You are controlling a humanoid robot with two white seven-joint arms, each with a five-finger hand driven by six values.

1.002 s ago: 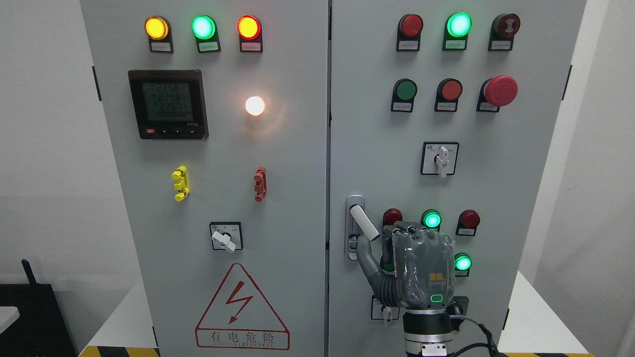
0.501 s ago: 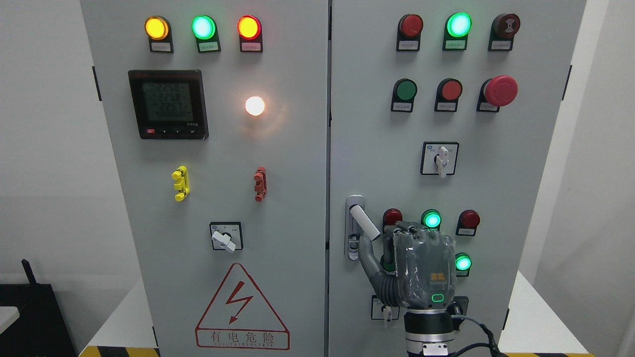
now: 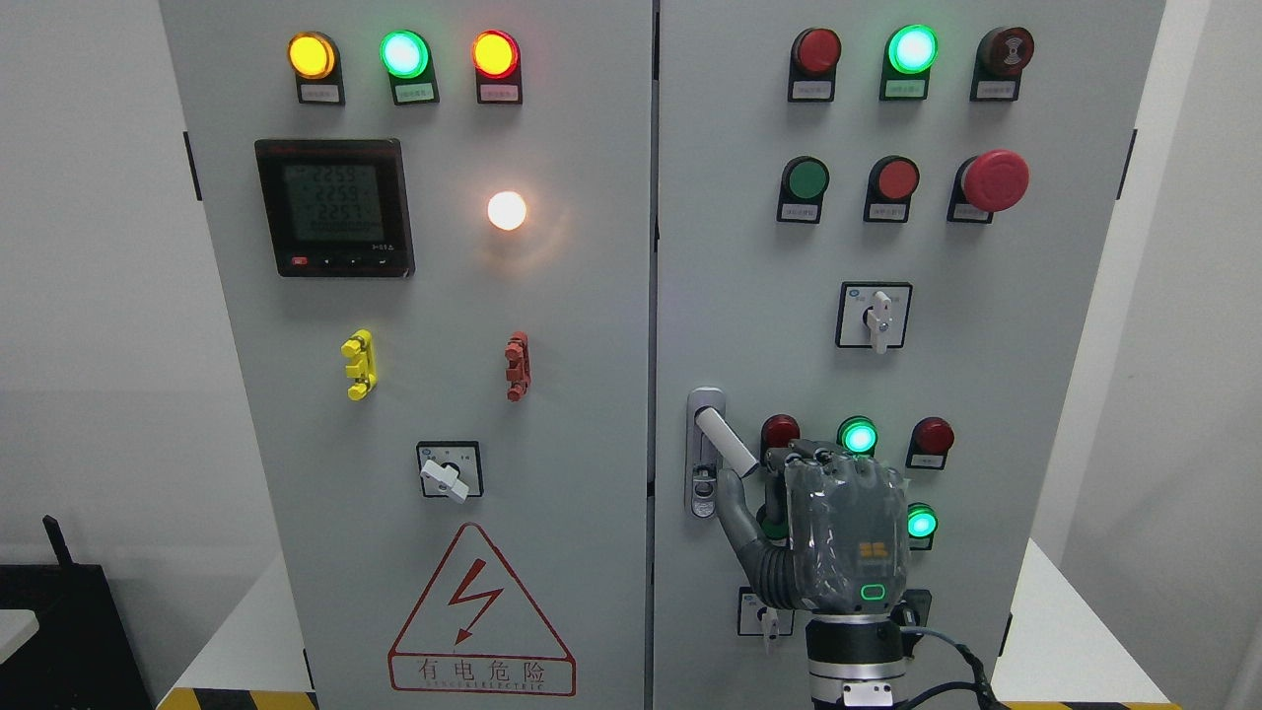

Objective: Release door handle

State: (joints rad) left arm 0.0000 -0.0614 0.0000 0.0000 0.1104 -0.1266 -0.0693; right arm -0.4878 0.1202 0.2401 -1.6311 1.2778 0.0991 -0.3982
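Observation:
The white door handle [image 3: 726, 442] sticks out at a slant from its silver lock plate [image 3: 704, 452] on the left edge of the right cabinet door [image 3: 749, 296]. My right hand [image 3: 754, 473] comes up from the bottom edge, back of the hand toward the camera. The thumb [image 3: 735, 505] lies just under the handle's free end. The curled fingers [image 3: 804, 457] sit against that end from the right, so the handle's tip is held between thumb and fingers. The hand covers part of the lower buttons. No left arm shows.
Lit green lamps [image 3: 858, 436] and red buttons [image 3: 932, 435] surround the hand. A rotary switch [image 3: 874, 316] sits above and a red mushroom stop button [image 3: 994, 180] higher up. The left door [image 3: 444, 296] carries a meter [image 3: 335, 207], a switch and a warning triangle [image 3: 480, 616].
My right hand has hardly moved. The handle's free end has hardly moved either.

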